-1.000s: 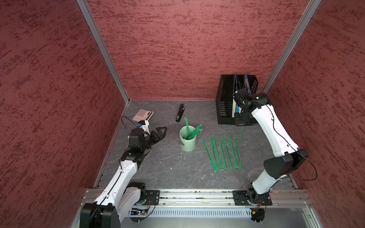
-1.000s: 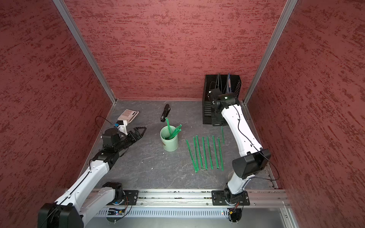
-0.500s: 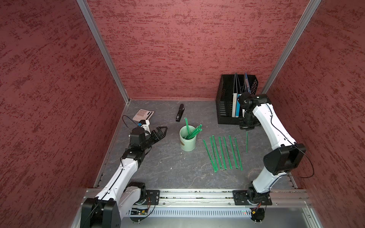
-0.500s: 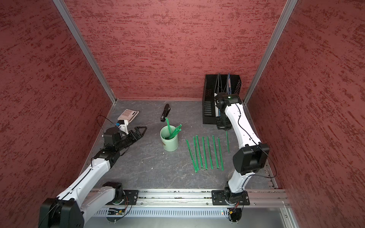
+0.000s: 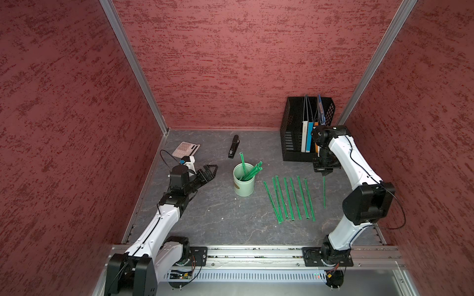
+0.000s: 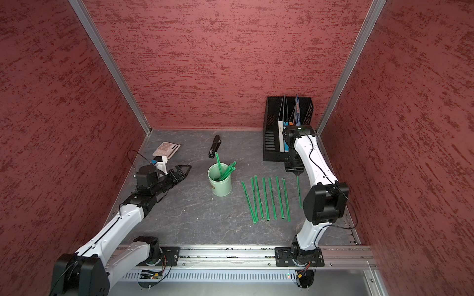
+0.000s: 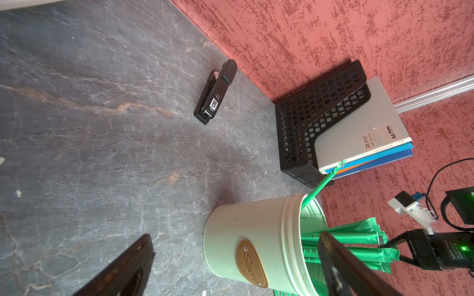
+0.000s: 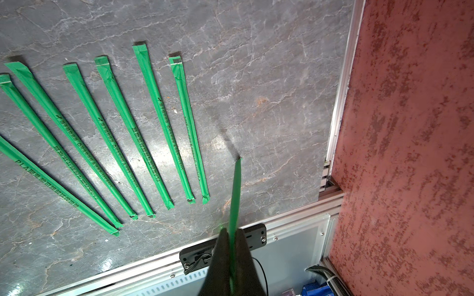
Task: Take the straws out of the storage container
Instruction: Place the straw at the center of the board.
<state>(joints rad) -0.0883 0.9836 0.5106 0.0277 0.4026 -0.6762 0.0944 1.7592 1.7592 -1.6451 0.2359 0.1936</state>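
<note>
right gripper (image 8: 232,237) closed on one straw (image 8: 236,189), hanging near-vertical between the right edge of the desk (image 5: 218,225) and the row of seven straws (image 5: 288,198) laid flat. left gripper (image 5: 209,171) wide open, empty, near the storage container (image 5: 243,184) mid-desk, not touching it. several more straws inside, most leaning toward the right edge.

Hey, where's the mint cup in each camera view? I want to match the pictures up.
Top view: cup mid-table, between the open left hand and the laid-out straws.
Top view: cup in the same spot, stapler behind it.
Left wrist: cup close up, just ahead of the hand's fingers.
Right wrist: not in it.
Shared landmark: the black rack, in every view but the right wrist.
</note>
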